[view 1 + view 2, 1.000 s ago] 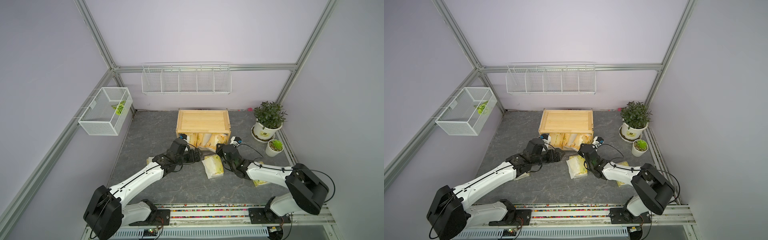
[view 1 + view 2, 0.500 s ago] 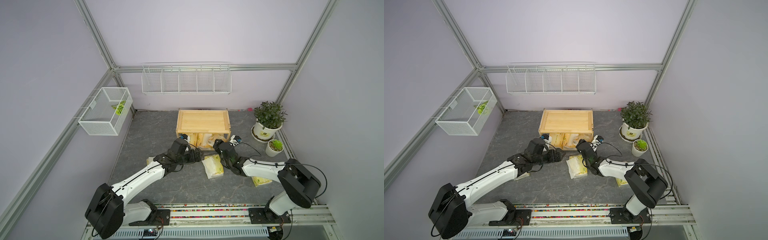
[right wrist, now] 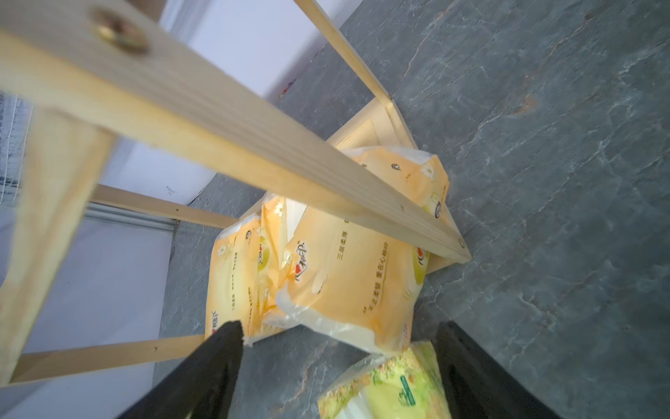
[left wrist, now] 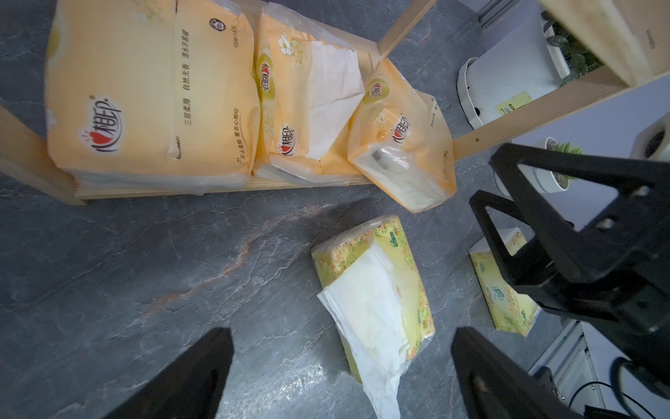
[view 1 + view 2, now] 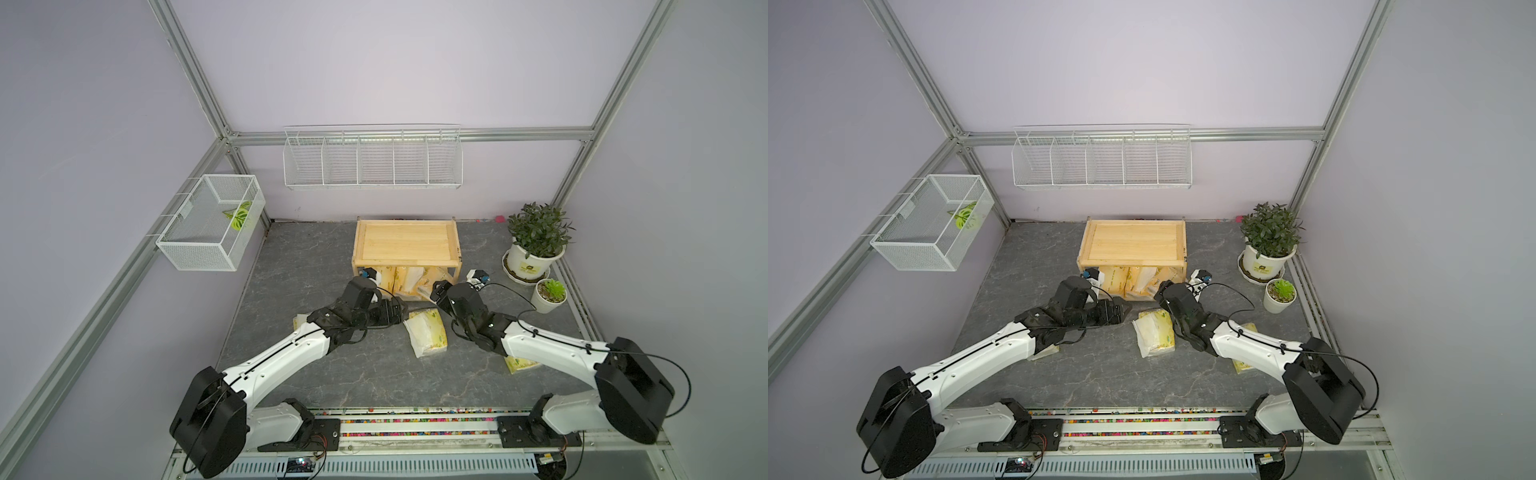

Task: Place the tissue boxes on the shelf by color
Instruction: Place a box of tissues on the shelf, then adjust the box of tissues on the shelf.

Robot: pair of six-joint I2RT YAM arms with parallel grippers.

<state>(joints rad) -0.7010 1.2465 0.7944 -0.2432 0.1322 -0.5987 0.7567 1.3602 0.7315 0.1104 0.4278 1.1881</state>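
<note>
The wooden shelf (image 5: 405,245) (image 5: 1133,245) stands at the back. Its lower tier holds three orange tissue boxes (image 4: 152,94) (image 4: 308,105). The rightmost one (image 4: 402,145) (image 3: 355,275) leans with a corner past the tier's front edge. My right gripper (image 5: 436,291) (image 3: 339,337) hangs open just in front of it, touching nothing. A pale green box (image 5: 428,336) (image 4: 377,290) with white tissue sticking out lies on the floor. My left gripper (image 5: 405,313) (image 4: 342,341) stands open beside it. Two more green boxes (image 5: 521,365) (image 5: 300,322) lie partly under the arms.
Two potted plants (image 5: 536,245) (image 5: 549,295) stand at the right, close to the right arm. A white wire rack (image 5: 372,160) hangs on the back wall and a mesh basket (image 5: 210,224) on the left wall. The shelf's top tier (image 5: 1133,241) is bare.
My right gripper has moved a little toward the shelf and opened, letting go of the orange box at the lower tier. The left arm has hardly moved.
</note>
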